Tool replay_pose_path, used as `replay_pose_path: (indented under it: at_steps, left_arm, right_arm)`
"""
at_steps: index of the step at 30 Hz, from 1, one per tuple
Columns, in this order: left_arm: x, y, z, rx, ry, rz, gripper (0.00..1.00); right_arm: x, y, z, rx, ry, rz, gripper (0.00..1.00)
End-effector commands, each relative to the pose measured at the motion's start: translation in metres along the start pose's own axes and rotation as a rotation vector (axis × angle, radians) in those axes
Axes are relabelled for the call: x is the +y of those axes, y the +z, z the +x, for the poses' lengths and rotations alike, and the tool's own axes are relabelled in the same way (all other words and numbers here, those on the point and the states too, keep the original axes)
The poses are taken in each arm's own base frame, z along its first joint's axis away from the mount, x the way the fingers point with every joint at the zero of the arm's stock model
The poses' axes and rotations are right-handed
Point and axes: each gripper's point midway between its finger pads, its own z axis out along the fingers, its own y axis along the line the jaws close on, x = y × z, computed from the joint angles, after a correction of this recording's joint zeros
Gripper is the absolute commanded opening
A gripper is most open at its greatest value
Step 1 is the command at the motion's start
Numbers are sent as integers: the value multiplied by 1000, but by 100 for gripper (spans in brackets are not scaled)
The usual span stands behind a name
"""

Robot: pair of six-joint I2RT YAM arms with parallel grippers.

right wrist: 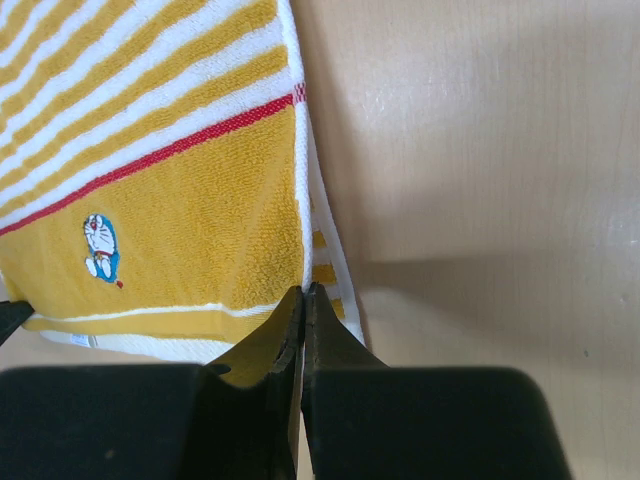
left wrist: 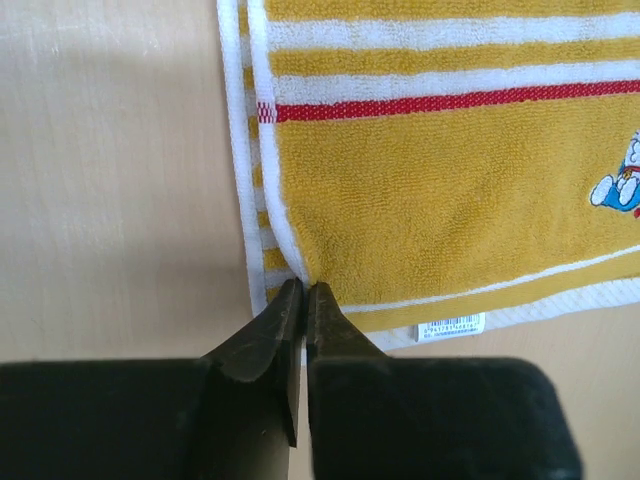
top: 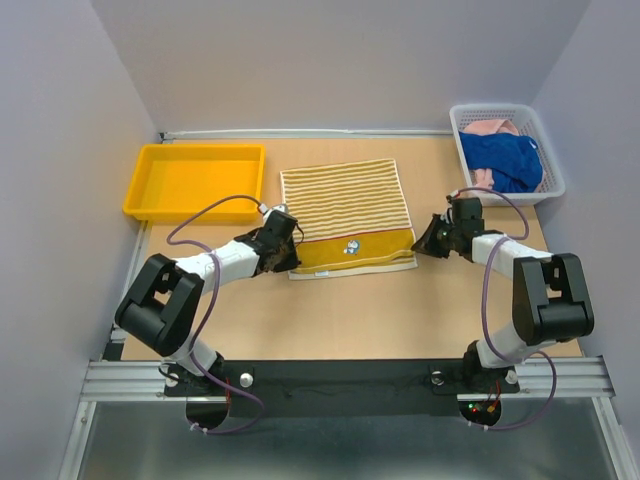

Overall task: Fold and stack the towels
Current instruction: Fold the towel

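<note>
The yellow-and-cream striped towel [top: 347,215] lies flat mid-table, doubled, and at its top layer's near end a solid yellow band with a small cartoon patch shows. My left gripper [top: 283,243] is shut, its tips pinching the left edge of the towel's top layer close to the near corner. My right gripper [top: 428,240] is shut, its tips pinching the towel's right edge [right wrist: 302,291]. The royal blue towel [top: 505,160] and the pale pink towel [top: 488,127] lie crumpled in the white basket [top: 556,189] at the back right.
A yellow tray [top: 195,180] stands at the back left of the table. A white barcode label [left wrist: 450,326] shows at the towel's near edge. Grey walls close in the table on three sides.
</note>
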Motion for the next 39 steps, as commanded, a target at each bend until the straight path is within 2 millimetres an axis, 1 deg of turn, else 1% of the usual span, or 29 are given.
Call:
replay_pose_path:
  at_steps: [1, 2, 3, 8, 12, 14, 15, 16, 17, 18, 19, 20, 21, 22, 24, 25, 26, 28, 30, 31, 32, 33, 34, 35, 36, 37, 39]
  left_arm:
    - [-17, -16, -28, -76, -2, 31, 6]
    - [-18, -16, -28, -76, -2, 35, 5]
    - [-20, -17, -30, -80, 0, 42, 0]
    - [-23, -21, -35, -96, -1, 52, 0]
    - [-23, -25, -41, -115, 11, 46, 0]
    - [-26, -30, -51, -138, 14, 39, 0]
    - [-27, -34, -59, -154, 19, 30, 0]
    - [-28, -36, -63, -159, 21, 26, 0]
    - [-28, -38, -67, -162, 25, 21, 0]
    - [-30, -45, -77, -173, 28, 15, 0]
    - [-30, -50, -83, -184, 31, 11, 0]
    - [-31, -55, -89, -197, 31, 7, 0]
    - [-31, -61, -95, -211, 29, 6, 0]
    - [-33, -74, -103, -242, 26, 10, 0]
    - [-33, -86, -108, -263, 18, 22, 0]
    - [-33, -93, -105, -258, 12, 32, 0]
    - [-32, -95, -102, -251, 8, 39, 0]
    - [-29, -90, -85, -212, -1, 61, 0]
    - [-24, -80, -68, -175, -10, 75, 0]
    - [-20, -68, -49, -125, -11, 88, 0]
    - [-13, -59, -31, -80, -17, 83, 0]
    - [-17, -58, -31, -76, -24, 102, 0]
    - [-12, -48, -18, -45, -26, 101, 0]
    - [-9, -43, -13, -35, -30, 94, 0]
    - [-10, -39, -4, -4, -26, 110, 0]
    - [-7, -33, 2, 17, -23, 99, 0]
    - [-3, -27, 8, 36, -16, 86, 0]
  right_arm:
    - [10, -9, -16, -68, -31, -28, 0]
    - [11, -10, -17, -71, -32, -29, 1]
    - [12, -10, -18, -76, -34, -32, 0]
    - [16, -15, -22, -89, -36, -44, 0]
    - [24, -19, -30, -112, -41, -59, 0]
    - [31, -23, -41, -141, -48, -71, 0]
    - [34, -25, -45, -152, -48, -72, 1]
    - [39, -29, -56, -177, -56, -77, 0]
    - [43, -31, -60, -185, -58, -79, 0]
    - [47, -36, -64, -189, -60, -83, 0]
    - [57, -43, -75, -211, -69, -100, 0]
    - [62, -48, -79, -223, -74, -109, 0]
    - [67, -56, -82, -233, -78, -117, 1]
    - [71, -62, -84, -242, -80, -125, 0]
    - [72, -69, -81, -240, -79, -125, 1]
    - [74, -75, -80, -246, -80, -131, 0]
    - [72, -77, -75, -241, -75, -126, 0]
    - [62, -76, -59, -218, -59, -110, 0]
    - [52, -71, -46, -196, -33, -90, 0]
    - [40, -64, -31, -163, -13, -65, 0]
    - [34, -61, -24, -145, 0, -52, 1]
    - [27, -57, -16, -127, 8, -37, 1]
    - [13, -50, -4, -100, 27, 4, 0]
    - [9, -48, -2, -99, 30, 16, 0]
    - [2, -43, 4, -79, 32, 37, 1]
    - [-5, -40, 8, -72, 38, 62, 1]
    - [-12, -33, 11, -60, 42, 81, 0]
